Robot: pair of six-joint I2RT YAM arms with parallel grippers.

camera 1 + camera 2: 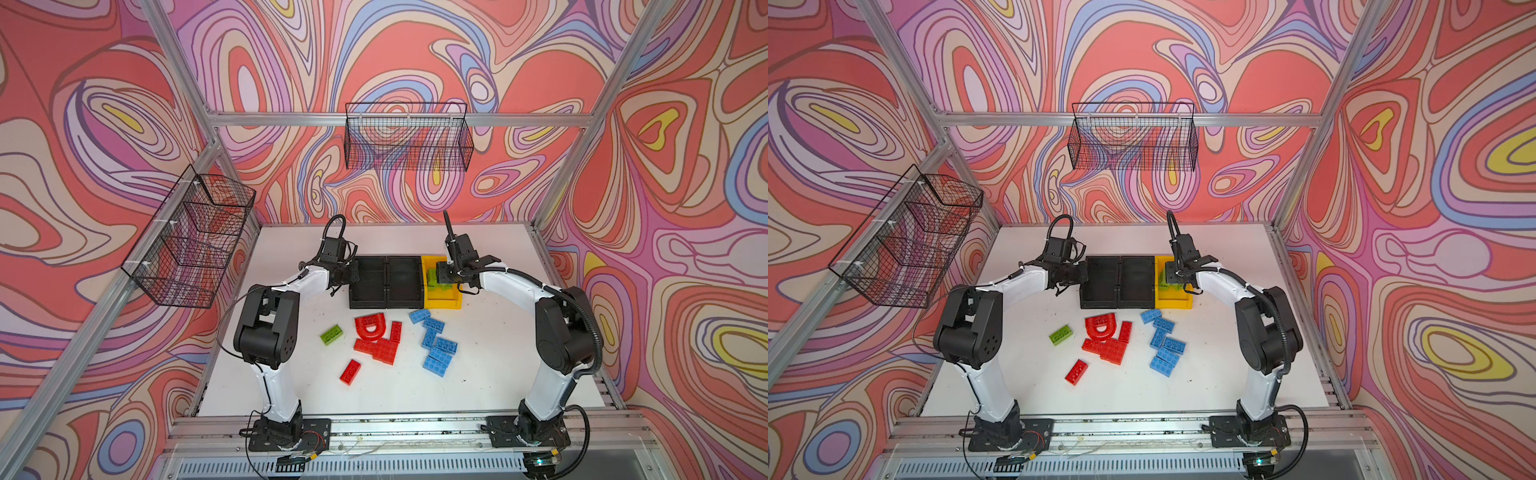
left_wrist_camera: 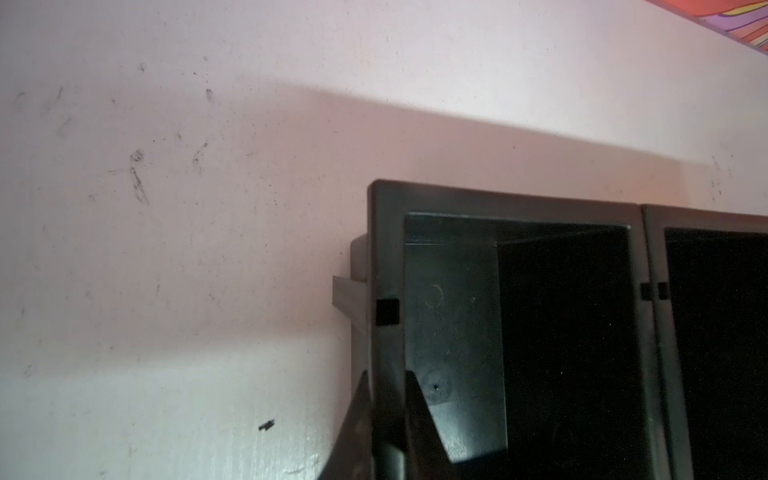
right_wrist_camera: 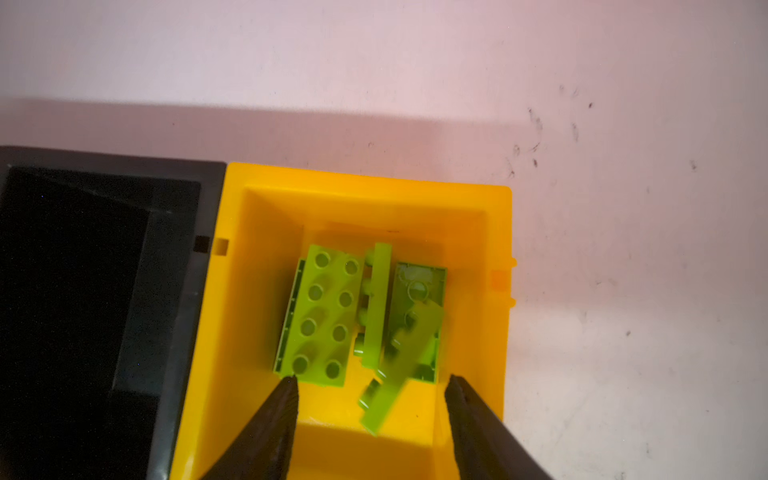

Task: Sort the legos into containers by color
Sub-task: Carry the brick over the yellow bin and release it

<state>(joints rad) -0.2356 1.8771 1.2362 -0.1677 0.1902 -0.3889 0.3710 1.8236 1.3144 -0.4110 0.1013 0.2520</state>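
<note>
- The right gripper (image 3: pixel 372 377) hangs over the yellow bin (image 3: pixel 365 178). Its fingers (image 3: pixel 282 415) are spread wide and grip nothing. A blurred lime brick (image 3: pixel 395 374) lies tilted in the gap between the tips.
- Just past those tips a studs-up lime brick (image 3: pixel 326 316) points its long axis away from the fingers. An on-edge lime brick (image 3: pixel 380 303) lies parallel beside it.
- Only the right wrist view tells these bricks apart. In a top view they are one green heap (image 1: pixel 434 279), half hidden by the gripper.
- Bare yellow floor shows beneath the fingers, on the near side of the bricks.
- The left gripper (image 2: pixel 388 374) is clenched on the side wall of the end black bin (image 2: pixel 498 199), with one finger (image 2: pixel 353 436) outside and its partner inside. Only the left wrist view shows this straddle.
- Past the left fingers, the middle black bin (image 2: pixel 706 220) joins on.
- Only the top views show the loose pieces on the white table (image 1: pixel 291 374), well apart from both pairs of fingers.
- These are a lone lime brick (image 1: pixel 331 334) lying diagonally, a red cluster (image 1: pixel 380 347) with the red arch (image 1: pixel 371 328), a single red brick (image 1: pixel 350 372), and blue bricks (image 1: pixel 434 345).
- The blue bricks string out from beside the yellow bin toward the arm bases, with bare table around them.
</note>
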